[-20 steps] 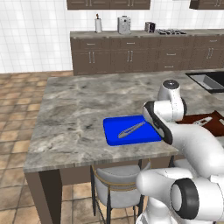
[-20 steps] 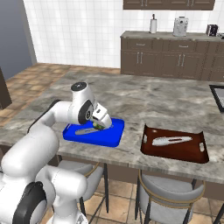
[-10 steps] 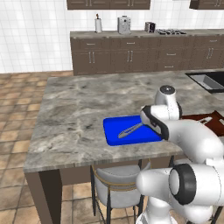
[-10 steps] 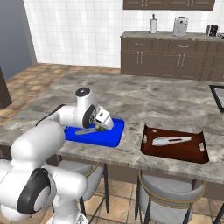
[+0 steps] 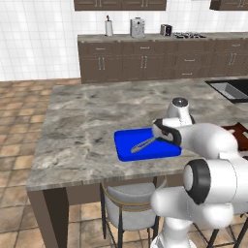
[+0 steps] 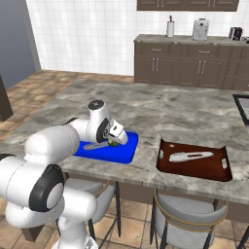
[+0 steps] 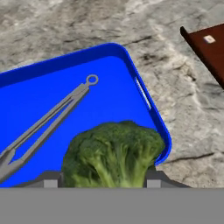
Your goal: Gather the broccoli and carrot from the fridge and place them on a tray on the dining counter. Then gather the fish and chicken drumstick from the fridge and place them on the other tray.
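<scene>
1. Green broccoli (image 7: 114,153) sits between the two finger tips of the pincer (image 7: 103,179), which is clamped on it, above the blue tray (image 7: 109,94).
2. Grey metal tongs (image 7: 46,120) lie on the blue tray, beside the broccoli.
3. On the marble bench (image 5: 87,126) the blue tray is near the front edge.
4. To the right, a brown tray (image 6: 194,163) carries a silver fish (image 6: 189,156), apart from the blue tray.

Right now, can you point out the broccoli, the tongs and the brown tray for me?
broccoli (image 7: 114,151), hand view, middle of its green crown.
tongs (image 7: 52,118), hand view, midway along the grey arms.
brown tray (image 6: 194,168), right base view, bare floor near its front wall.
</scene>
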